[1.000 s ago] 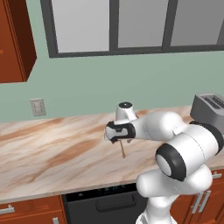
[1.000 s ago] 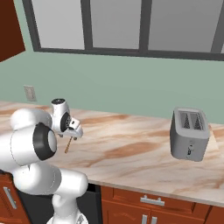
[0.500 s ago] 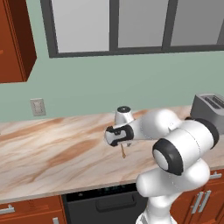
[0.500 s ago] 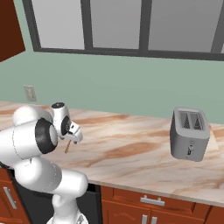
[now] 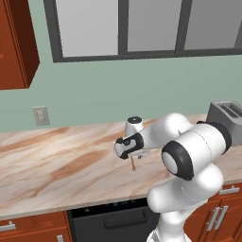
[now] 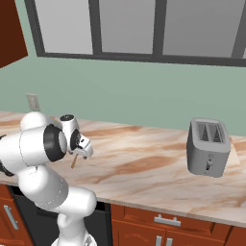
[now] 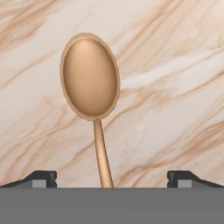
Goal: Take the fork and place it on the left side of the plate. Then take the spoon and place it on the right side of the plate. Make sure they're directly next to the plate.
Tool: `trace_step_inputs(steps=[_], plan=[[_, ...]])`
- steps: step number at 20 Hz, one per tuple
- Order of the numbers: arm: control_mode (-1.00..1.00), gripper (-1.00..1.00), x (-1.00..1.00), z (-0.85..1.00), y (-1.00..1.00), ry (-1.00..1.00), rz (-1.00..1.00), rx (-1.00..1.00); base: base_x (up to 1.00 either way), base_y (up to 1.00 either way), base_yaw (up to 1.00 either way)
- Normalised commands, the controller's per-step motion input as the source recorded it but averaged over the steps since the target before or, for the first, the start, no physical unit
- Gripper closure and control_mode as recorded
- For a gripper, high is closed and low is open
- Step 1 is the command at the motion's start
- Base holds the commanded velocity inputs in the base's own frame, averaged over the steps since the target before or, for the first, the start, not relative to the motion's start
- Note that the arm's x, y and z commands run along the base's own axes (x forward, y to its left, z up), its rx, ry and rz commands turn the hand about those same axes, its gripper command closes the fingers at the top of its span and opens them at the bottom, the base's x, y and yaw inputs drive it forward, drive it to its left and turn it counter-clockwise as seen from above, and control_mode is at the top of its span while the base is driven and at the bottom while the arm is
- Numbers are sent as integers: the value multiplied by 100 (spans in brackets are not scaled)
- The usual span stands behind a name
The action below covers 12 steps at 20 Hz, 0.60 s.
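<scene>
The gripper [image 7: 112,177] is fully open and empty above the spoon [image 7: 91,83]. The spoon looks light, rigid and thin. Grasp mid-handle, jaws across its width.

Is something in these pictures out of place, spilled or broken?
Nothing stands out. The spoon lies flat and whole on the counter, bowl up, under the open gripper. The toaster stands upright.

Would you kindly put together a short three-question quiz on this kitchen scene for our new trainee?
1. True or false: the small tan-brown spoon lies flat on the marble counter.
2. The open jaws straddle the spoon's: A) bowl B) handle C) neither.
3. Which grey metal appliance stands on the counter, off to the arm's right?

Key: 1 true; 2 B; 3 the toaster.
</scene>
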Motion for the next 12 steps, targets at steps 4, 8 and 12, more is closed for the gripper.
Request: trace_step_inputs(steps=[4,8,12], plan=[[-100,-100,7,-2,0,0,0,0,0,0,0],[-100,100,0,-7,0,1,0,0,0,0,0],[-100,100,-5,-7,0,6,0,0,0,0,0]])
